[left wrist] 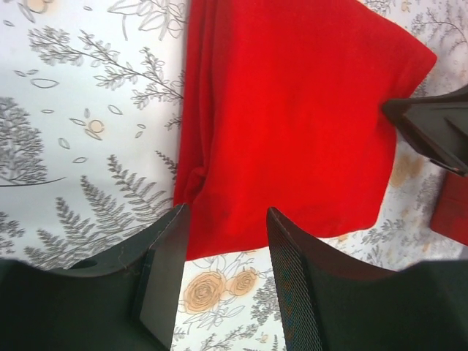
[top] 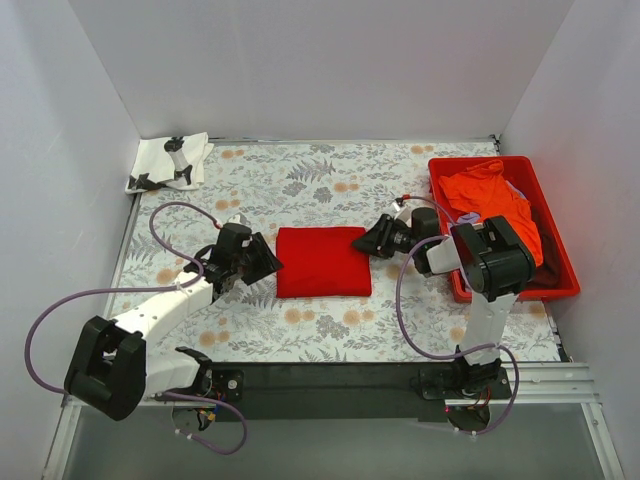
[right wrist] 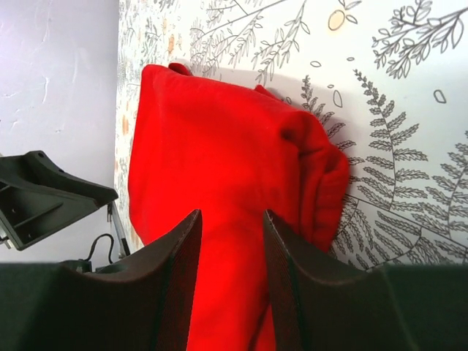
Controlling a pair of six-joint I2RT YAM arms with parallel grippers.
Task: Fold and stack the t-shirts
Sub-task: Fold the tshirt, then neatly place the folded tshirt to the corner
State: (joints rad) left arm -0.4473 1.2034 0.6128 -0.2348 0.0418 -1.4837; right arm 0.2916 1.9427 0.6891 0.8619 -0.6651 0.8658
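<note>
A folded red t-shirt [top: 322, 262] lies at the middle of the floral tabletop [top: 300, 190]. The left pincer [top: 273, 262] sits at its left edge and the right pincer [top: 360, 243] at its right, both with jaws parted and clamping nothing. An orange t-shirt [top: 490, 190] tops the heap in the red tray [top: 540, 291] at far right.

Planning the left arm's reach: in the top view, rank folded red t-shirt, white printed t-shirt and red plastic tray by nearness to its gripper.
1. Folded red t-shirt, right beside the left gripper.
2. White printed t-shirt, far-left corner.
3. Red plastic tray, far right.
</note>
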